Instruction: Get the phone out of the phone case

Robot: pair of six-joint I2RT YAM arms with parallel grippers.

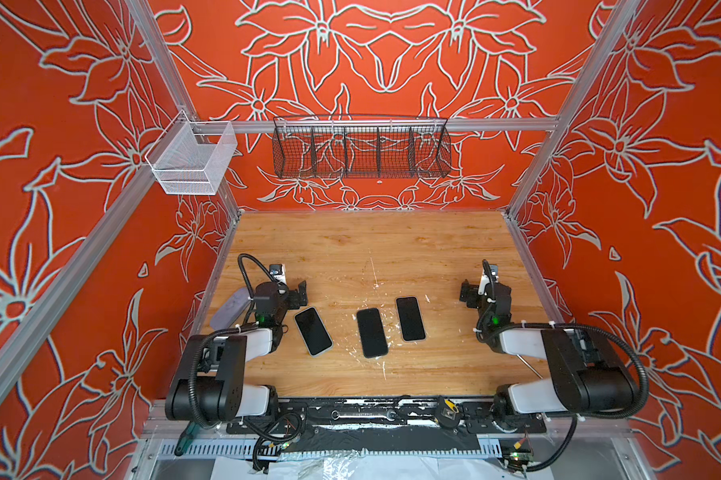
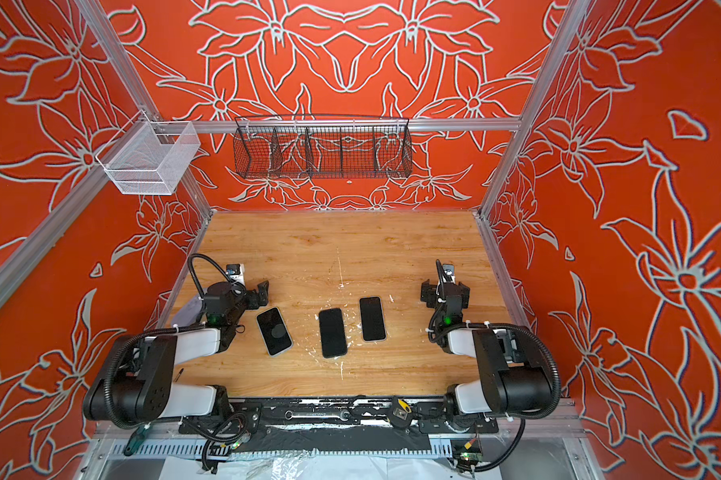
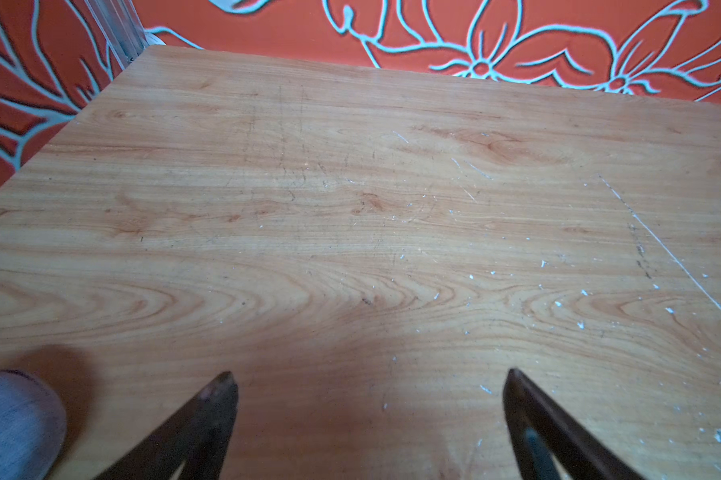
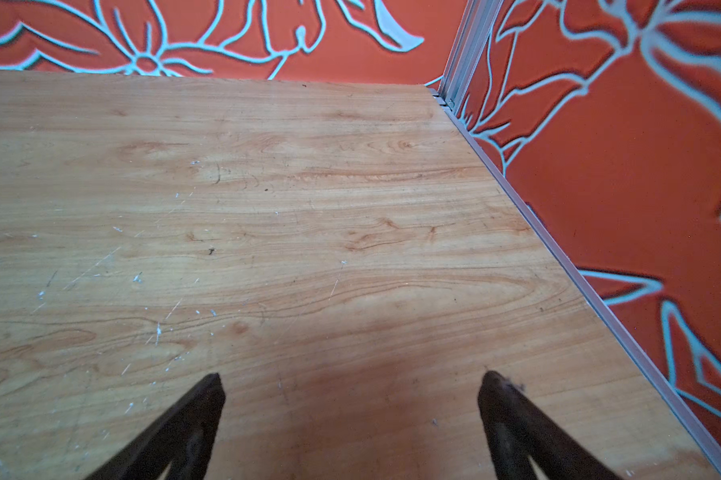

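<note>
Wooden tabletop (image 1: 350,249) held a left phone (image 1: 313,331), middle phone (image 1: 371,332) and right phone (image 1: 410,318), mid-frame. A grey phone case (image 1: 229,309) lay at the left edge. Left hand (image 1: 300,294) and right hand (image 1: 470,294) were wide open, empty.

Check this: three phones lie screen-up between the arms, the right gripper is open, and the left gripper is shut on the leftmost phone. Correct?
No: the left gripper is open and empty, as the left wrist view shows; the leftmost phone lies free on the table. The rest stands, and the right gripper is indeed open.
</note>
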